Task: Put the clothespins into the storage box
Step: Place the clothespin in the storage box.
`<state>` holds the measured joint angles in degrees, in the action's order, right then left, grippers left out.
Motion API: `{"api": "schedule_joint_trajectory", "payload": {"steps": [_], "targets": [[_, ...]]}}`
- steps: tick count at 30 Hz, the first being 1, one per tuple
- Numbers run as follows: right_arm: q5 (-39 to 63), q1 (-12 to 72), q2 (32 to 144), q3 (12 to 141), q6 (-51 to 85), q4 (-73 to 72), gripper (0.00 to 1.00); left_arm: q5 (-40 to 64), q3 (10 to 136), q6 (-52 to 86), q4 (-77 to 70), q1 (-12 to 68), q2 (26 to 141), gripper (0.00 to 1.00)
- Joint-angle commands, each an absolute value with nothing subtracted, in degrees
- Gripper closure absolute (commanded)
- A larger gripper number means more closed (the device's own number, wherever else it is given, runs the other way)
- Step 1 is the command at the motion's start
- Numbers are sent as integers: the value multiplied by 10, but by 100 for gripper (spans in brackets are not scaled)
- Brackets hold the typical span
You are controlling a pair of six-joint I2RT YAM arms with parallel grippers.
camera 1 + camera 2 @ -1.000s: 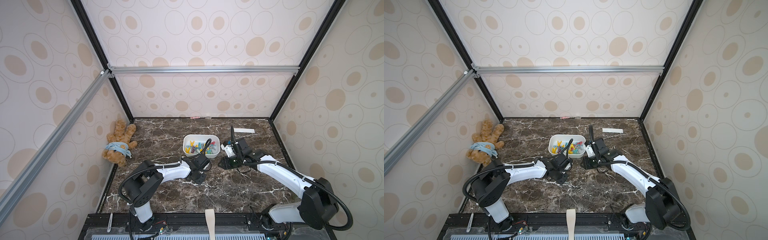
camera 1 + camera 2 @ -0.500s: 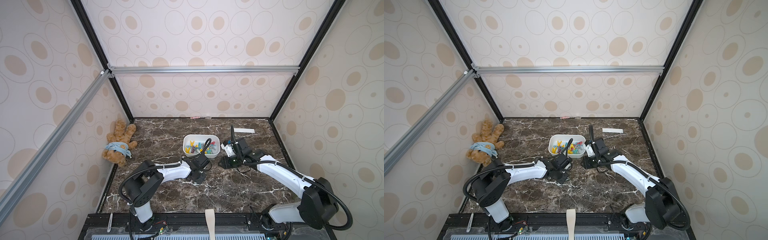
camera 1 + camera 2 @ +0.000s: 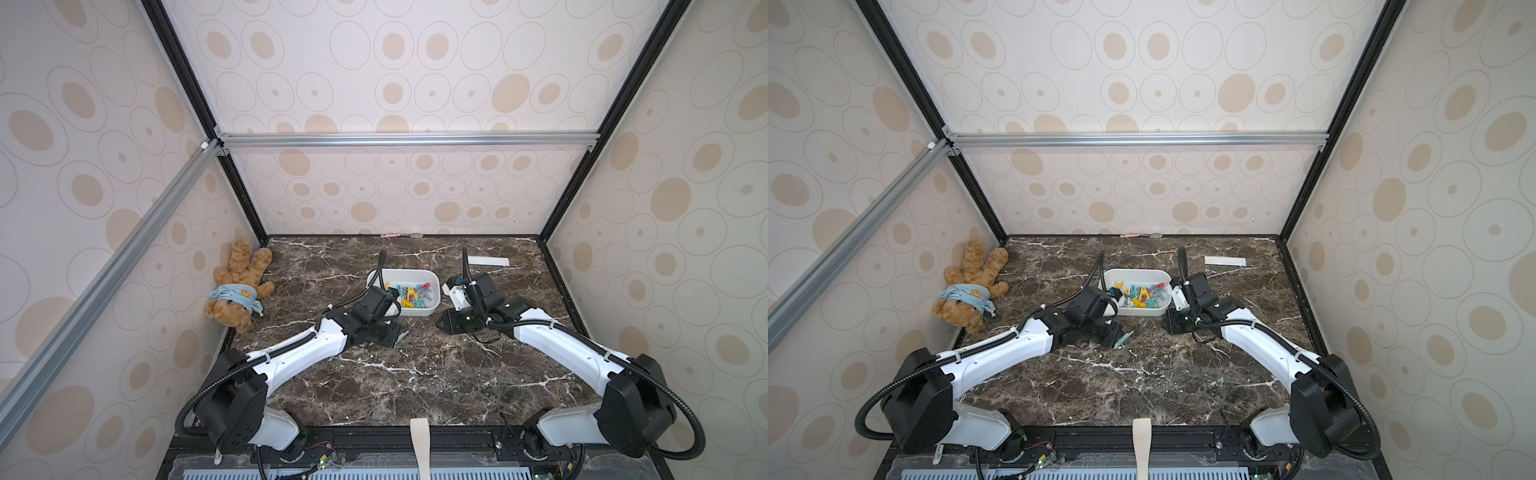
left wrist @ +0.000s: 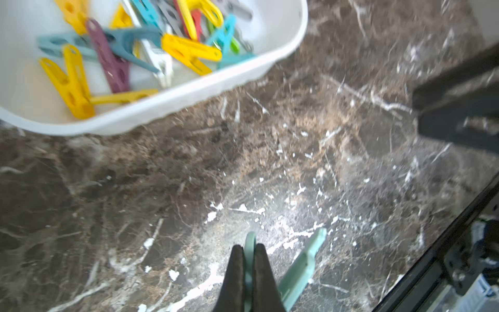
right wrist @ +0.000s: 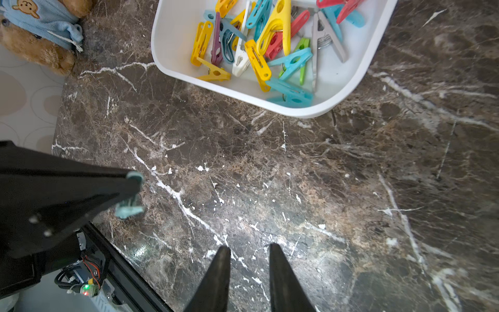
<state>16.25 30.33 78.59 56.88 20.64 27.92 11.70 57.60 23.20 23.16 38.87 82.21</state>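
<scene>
Apparently gripped clothespin [image 4: 304, 260], open marble [image 4: 189, 167], box [image 4: 189, 94] rim

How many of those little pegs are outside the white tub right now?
1: a pale green clothespin, pinched in the left pincer on the near side of the storage box. Others could be hidden under the arms.

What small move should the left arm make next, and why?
Probably move over the box: the left tool is shut on a pale green clothespin well above the marble, beside the storage box, whose rim it must clear to join the pegs inside.
</scene>
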Motion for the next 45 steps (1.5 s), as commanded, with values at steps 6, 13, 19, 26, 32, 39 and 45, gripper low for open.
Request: {"api": "schedule_joint_trajectory", "payload": {"steps": [6,13,19,26,32,39,45], "targets": [[155,307,783,624,208,297,72,148,771,242,207,303,968,100],[177,307,787,622,212,282,72,68,894,243,217,298,1101,100],[177,306,789,596,216,251,72,59,924,241,220,298,1145,100],[176,306,790,582,212,238,71,69,973,239,246,295,1190,96],[156,303,779,584,196,254,71,66,971,249,235,295,1189,86],[147,298,760,579,196,259,70,68,969,248,238,295,1175,84],[146,298,749,583,203,275,70,67,896,244,218,295,1098,73]]}}
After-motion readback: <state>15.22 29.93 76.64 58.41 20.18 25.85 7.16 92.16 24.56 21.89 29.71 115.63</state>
